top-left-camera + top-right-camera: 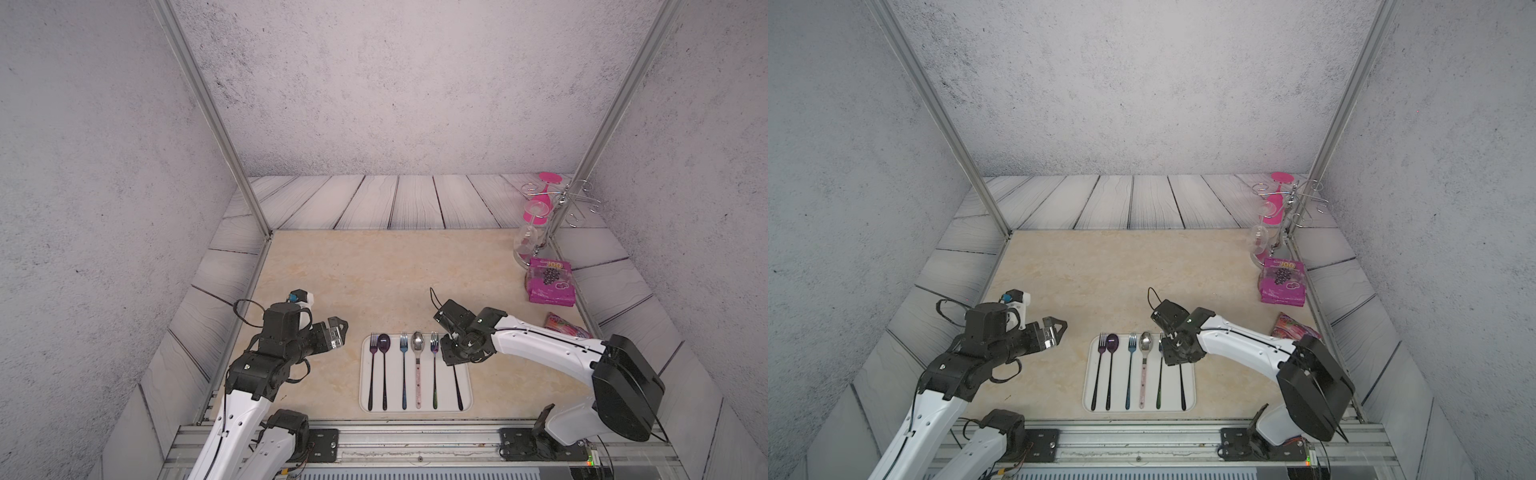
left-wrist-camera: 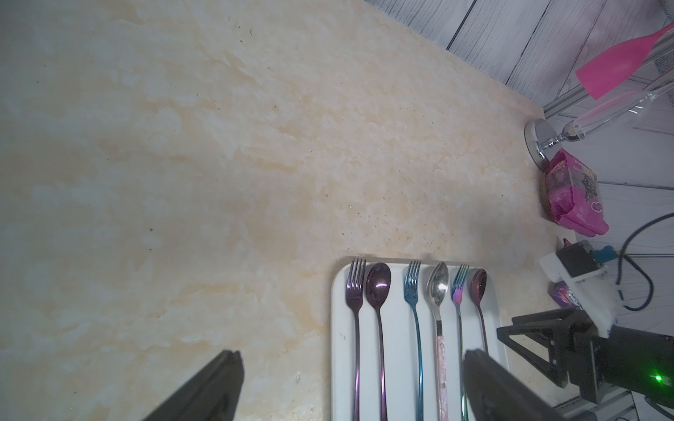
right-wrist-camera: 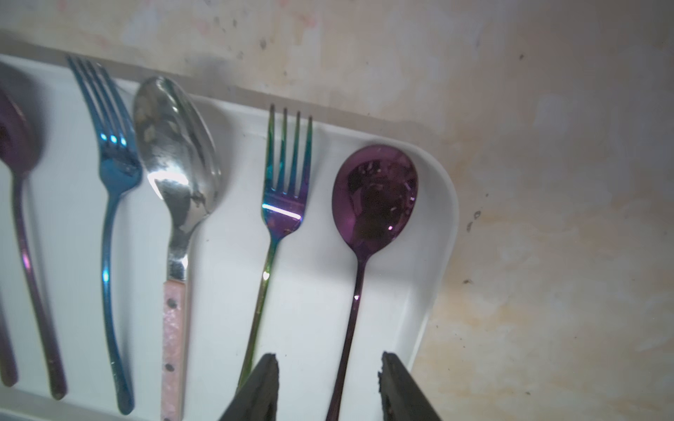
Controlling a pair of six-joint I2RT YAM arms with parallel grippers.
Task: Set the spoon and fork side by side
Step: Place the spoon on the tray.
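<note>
Just then | right pincer (image 3: pixel 328 359) stood part open astride purple spoon (image 3: pixel 375 193) handle, gripping nothing | it lay beside rainbow fork (image 3: pixel 286 189) on tray (image 3: pixel 445 218) by worktop (image 1: pixel 374 270) near edge | left pincer (image 2: pixel 352 353) gaped empty

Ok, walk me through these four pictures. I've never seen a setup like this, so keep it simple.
These are two robot arms mounted on a rail at the near edge of a table, each ending in a two-fingered pincer. Two pictures look down on the whole scene from above, in nearly the same view. The other two come from a small camera on each arm's wrist.

On the beige table sits a white tray holding six pieces in a row: purple fork, purple spoon, blue fork, silver spoon with a pink handle, rainbow fork and a second purple spoon. In the far corner are pink packets and a rack with glasses.

The left pincer hovers open beside the tray. The right pincer is open over the last spoon's handle, jaws either side, gripping nothing.
</note>
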